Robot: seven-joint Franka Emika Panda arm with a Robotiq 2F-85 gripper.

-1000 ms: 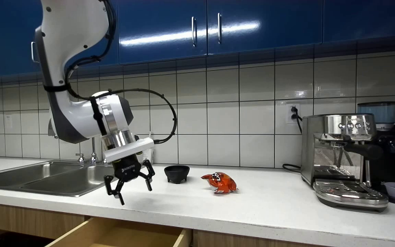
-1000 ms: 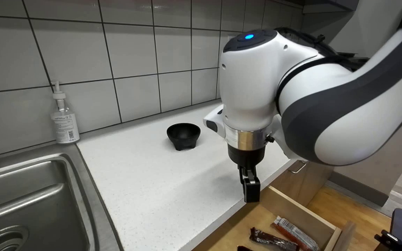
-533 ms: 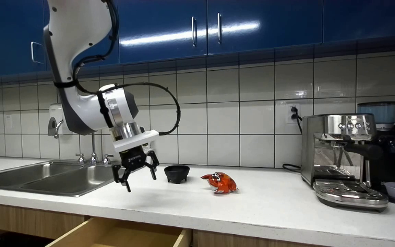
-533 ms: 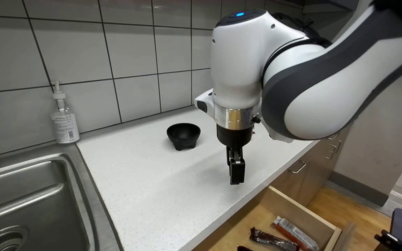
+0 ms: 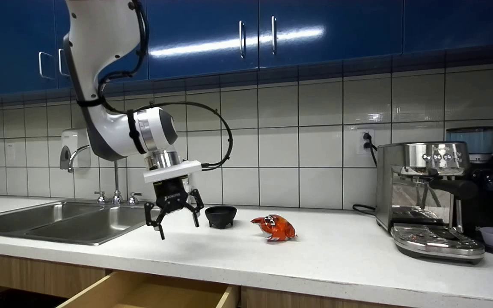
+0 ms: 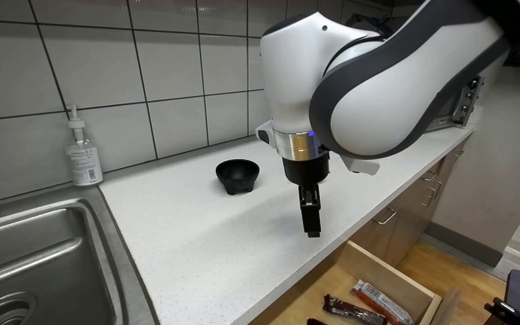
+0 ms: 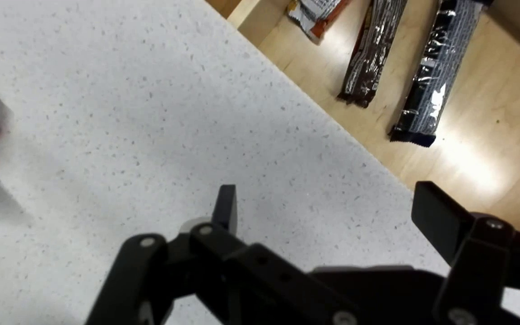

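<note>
The counter [image 6: 188, 253] has a smooth whitish top sprinkled with small grey specks and a straight front edge. Behind it rise glossy off-white rectangular tiles [image 5: 278, 145] with dark joints, and above those hang flat blue cabinets [image 5: 203, 25] whose shiny finish throws back a long streak of light. The sink [image 6: 75, 280] is grey steel with rounded corners. Below the counter a drawer [image 6: 386, 275] stands pulled out, its walls and floor of pale, fine-grained wood.

The black, jointed pincer [image 5: 179, 231] is spread wide above the counter, close to the front edge; in the wrist view the speckled top shows between its fingertips.

In both exterior views the bowl [image 6: 237, 176] stands upright on the counter near the pincer: dull black, round, flaring towards the rim, on short stubby feet. Farther along the counter lies a bag [image 5: 275, 228], orange-red and shiny, puffed and crumpled, with black and white print and one end drawn to a point. Inside the drawer are a dark brown bar [image 7: 373, 54] and a black-and-grey bar [image 7: 440, 72], long and narrow in slick, creased wrappers, and a red-and-silver bar [image 6: 382, 302] beside the drawer's wall.
</note>
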